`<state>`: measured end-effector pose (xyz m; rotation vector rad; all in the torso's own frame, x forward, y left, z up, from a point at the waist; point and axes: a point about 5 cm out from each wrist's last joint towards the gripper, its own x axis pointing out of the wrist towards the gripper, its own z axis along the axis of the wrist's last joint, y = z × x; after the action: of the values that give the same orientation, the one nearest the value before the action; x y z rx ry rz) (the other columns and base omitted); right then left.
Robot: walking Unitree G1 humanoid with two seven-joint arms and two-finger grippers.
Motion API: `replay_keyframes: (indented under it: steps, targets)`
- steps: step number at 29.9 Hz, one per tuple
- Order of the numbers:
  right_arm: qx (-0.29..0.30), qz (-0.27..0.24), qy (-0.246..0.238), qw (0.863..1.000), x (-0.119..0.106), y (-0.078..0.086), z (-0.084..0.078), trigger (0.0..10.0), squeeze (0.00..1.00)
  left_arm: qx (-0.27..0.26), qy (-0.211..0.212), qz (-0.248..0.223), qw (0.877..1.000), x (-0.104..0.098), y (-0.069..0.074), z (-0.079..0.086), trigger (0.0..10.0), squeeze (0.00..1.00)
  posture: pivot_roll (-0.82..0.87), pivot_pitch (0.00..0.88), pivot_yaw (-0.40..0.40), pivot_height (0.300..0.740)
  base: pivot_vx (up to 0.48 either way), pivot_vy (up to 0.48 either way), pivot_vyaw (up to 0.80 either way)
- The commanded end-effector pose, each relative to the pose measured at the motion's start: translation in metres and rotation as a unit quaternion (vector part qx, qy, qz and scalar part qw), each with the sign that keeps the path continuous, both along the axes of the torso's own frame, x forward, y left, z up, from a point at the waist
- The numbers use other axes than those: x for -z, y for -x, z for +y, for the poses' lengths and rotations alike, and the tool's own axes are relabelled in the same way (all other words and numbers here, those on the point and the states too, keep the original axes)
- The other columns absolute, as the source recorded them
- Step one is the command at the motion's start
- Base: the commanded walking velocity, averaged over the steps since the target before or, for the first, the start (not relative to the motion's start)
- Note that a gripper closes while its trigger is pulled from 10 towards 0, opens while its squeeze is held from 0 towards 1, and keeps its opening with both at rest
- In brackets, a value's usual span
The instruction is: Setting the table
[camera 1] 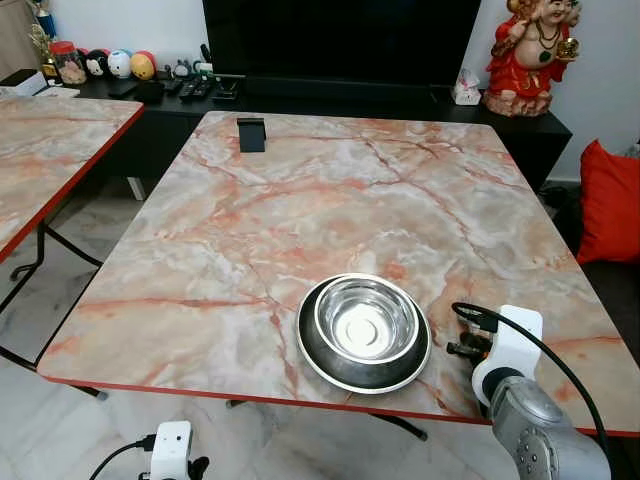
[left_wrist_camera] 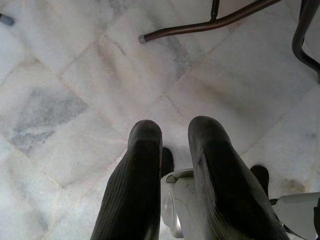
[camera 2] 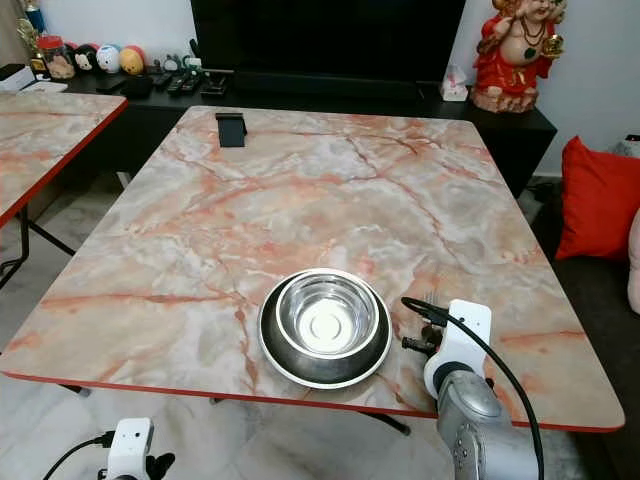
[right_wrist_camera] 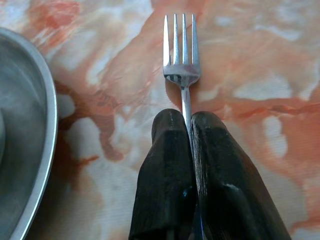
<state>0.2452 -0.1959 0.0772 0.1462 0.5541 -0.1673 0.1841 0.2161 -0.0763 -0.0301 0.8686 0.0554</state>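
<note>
A steel bowl sits in a steel plate near the front edge of the marble-patterned table. Just to the right of the plate, my right gripper is shut on the handle of a fork. The fork's tines point away from me and lie low over the tabletop. The plate's rim is beside the fork in the right wrist view. My left arm hangs below the table's front edge. Its gripper is open over the tiled floor with nothing between its fingers.
A small black stand rests at the table's far left. A second marble table stands to the left. A dark console with a red statue runs along the back wall. A red cushion lies to the right.
</note>
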Motion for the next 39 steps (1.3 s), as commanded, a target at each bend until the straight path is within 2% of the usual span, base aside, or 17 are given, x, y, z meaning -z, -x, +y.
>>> replay_keyframes:
  steps: [1,14,27,39]
  targets:
    - [-0.003,-0.002,0.0,1.0,0.001,-0.003,0.003,10.0,0.0,-0.002,-0.001,0.008,1.0,0.001,0.002,0.0,10.0,0.0,-0.02,0.0,-0.037,0.74,0.0,0.0,0.0]
    - [-0.004,-0.008,0.0,1.0,0.006,-0.005,0.004,10.0,0.0,0.001,-0.001,0.004,1.0,0.0,0.001,0.003,10.0,0.0,-0.01,0.0,-0.038,0.74,0.0,0.0,0.0]
    - [-0.052,-0.017,0.011,0.998,0.005,-0.006,0.016,10.0,0.0,0.002,0.001,0.005,1.0,0.001,0.001,0.001,10.0,0.0,-0.01,0.0,-0.043,0.74,0.0,0.0,0.0]
    - [-0.033,0.0,0.005,0.999,0.012,-0.003,0.015,10.0,0.0,0.002,0.002,0.006,1.0,0.001,0.001,0.001,10.0,0.0,-0.01,0.0,-0.045,0.74,0.0,0.0,0.0]
